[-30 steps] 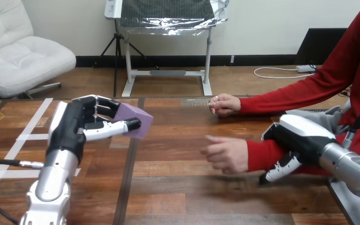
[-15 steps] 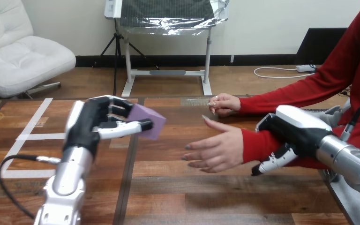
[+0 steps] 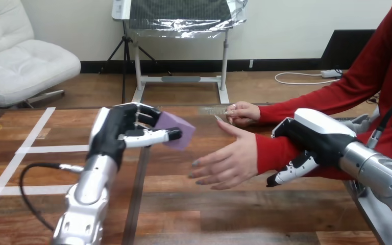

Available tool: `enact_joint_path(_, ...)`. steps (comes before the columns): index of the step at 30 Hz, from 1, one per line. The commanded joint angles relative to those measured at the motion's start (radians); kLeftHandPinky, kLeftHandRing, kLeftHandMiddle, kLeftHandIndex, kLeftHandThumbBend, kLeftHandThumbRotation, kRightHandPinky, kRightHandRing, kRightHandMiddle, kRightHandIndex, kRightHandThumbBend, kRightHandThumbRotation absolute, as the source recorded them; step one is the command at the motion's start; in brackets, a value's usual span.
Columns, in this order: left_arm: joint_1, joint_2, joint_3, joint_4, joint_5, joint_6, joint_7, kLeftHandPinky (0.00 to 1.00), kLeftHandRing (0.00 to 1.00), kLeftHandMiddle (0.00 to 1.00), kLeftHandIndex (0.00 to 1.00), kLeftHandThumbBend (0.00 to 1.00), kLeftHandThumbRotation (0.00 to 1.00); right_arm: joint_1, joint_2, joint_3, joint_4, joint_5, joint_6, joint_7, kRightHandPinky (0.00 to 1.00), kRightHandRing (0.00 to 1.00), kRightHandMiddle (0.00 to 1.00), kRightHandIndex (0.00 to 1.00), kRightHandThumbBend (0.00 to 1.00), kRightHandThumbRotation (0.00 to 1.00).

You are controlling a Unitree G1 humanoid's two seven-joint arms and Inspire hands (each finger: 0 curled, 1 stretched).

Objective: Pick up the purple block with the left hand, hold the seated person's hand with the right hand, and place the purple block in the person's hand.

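My left hand (image 3: 117, 133) is raised over the table's left half, with its fingers and thumb curled round the purple block (image 3: 176, 128). The block sticks out to the right of the fingers, a short gap from the person's hand (image 3: 227, 158). That hand reaches in from the right with its palm open and facing away from me. My right hand (image 3: 311, 140) lies over the person's red-sleeved forearm (image 3: 273, 153) just behind the wrist, with its fingers curled down round the sleeve and a fingertip showing beneath it.
The person's other hand (image 3: 242, 112) rests on the table further back, at its far edge. White tape lines (image 3: 33, 149) mark the wooden table (image 3: 194, 214) at the left. A black cable (image 3: 33, 189) loops beside my left forearm.
My left hand has carried the purple block to the right, toward the person. The person's hand has opened and stretched out to the left, thumb up. My right hand moved left with the forearm.
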Motion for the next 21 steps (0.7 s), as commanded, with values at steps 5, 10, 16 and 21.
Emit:
enact_joint_path(5, -0.118, -0.022, 0.0, 0.043, 0.0, -0.024, 0.017, 0.35, 0.39, 0.42, 0.43, 0.61, 0.0, -0.023, 0.013, -0.046, -0.126, 0.038, 0.015, 0.007, 0.26, 0.28, 0.33, 0.32, 0.89, 0.19)
enact_joint_path(10, -0.136, -0.031, -0.005, 0.073, 0.007, -0.037, 0.023, 0.36, 0.39, 0.43, 0.43, 0.61, 0.0, -0.018, 0.02, -0.048, -0.151, 0.038, 0.025, 0.01, 0.25, 0.28, 0.32, 0.33, 0.89, 0.19)
enact_joint_path(16, -0.156, -0.041, -0.006, 0.102, 0.005, -0.041, 0.018, 0.36, 0.4, 0.43, 0.43, 0.61, 0.0, -0.017, 0.027, -0.047, -0.166, 0.042, 0.031, 0.014, 0.24, 0.27, 0.32, 0.33, 0.89, 0.2)
enact_joint_path(21, -0.175, -0.052, -0.004, 0.127, -0.003, -0.036, 0.014, 0.36, 0.4, 0.43, 0.43, 0.6, 0.0, -0.019, 0.032, -0.044, -0.166, 0.04, 0.012, 0.0, 0.24, 0.26, 0.31, 0.32, 0.89, 0.2)
